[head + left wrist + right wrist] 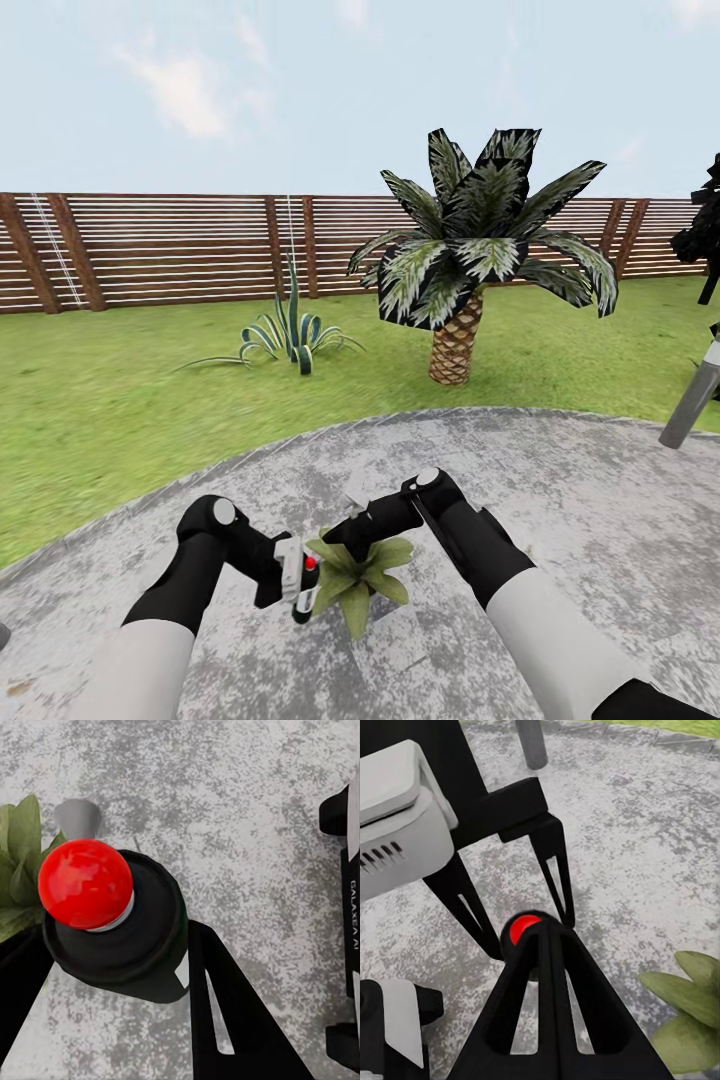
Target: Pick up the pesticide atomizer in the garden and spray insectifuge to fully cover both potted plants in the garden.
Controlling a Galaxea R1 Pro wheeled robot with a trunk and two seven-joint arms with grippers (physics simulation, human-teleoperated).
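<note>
The pesticide atomizer (303,582), a slim black bottle with a white label and a red dot on top, stands upright in my left gripper (298,590), which is shut on it. In the left wrist view the red ball caps the atomizer (142,934) between the black fingers (225,1020). One potted plant (360,578), a low rosette of pointed green leaves, sits right beside the bottle on the garden's paved patch (570,490). My right gripper (338,533) hovers shut by the atomizer's red top, empty. The second potted plant is out of view.
A scaly-trunked palm (470,270) and a striped agave (290,338) stand on the lawn behind the patch, before a brown slatted fence (150,250). A grey lamp post (690,400) leans in at the right. The robot's base (346,870) lies near the left gripper.
</note>
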